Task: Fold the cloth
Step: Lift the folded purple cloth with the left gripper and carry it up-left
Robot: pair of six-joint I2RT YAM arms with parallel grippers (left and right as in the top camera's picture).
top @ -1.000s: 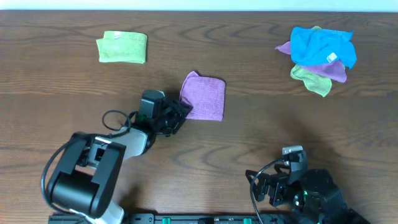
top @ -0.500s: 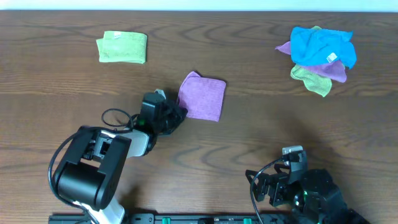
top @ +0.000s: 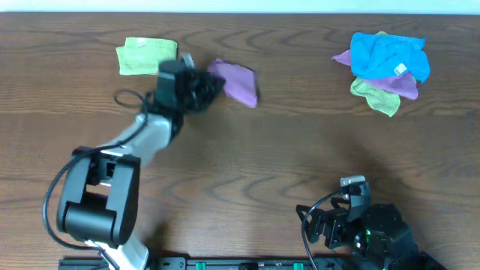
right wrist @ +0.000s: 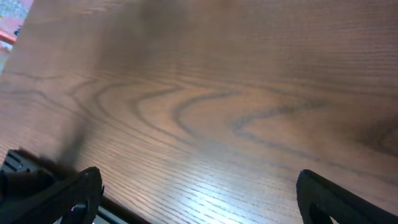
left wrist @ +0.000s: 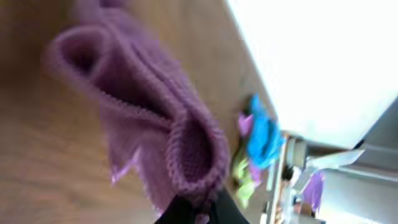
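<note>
A second ago we saw the plain lilac-purple fuzzy microfibre cloth (top: 238, 81) lying flat mid-bench as a small folded rectangle, with the left claw (top: 212, 87) at its near-left corner. Now that claw is clamped together on the cloth and has swung it toward the far side of the dark wood-grain bench (top: 300, 150), close to the small folded pale-green cloth (top: 147, 57). In the left wrist view the cloth hangs from the pinch in soft doubled loops (blurred by motion), so it looks lifted rather than resting. We judge the folding done or nearly so, and this a carry to set it aside. The right claw (right wrist: 196, 199) waits with fingers wide apart over bare wood, well apart from the bunched bright blue cloth (top: 390, 52).
</note>
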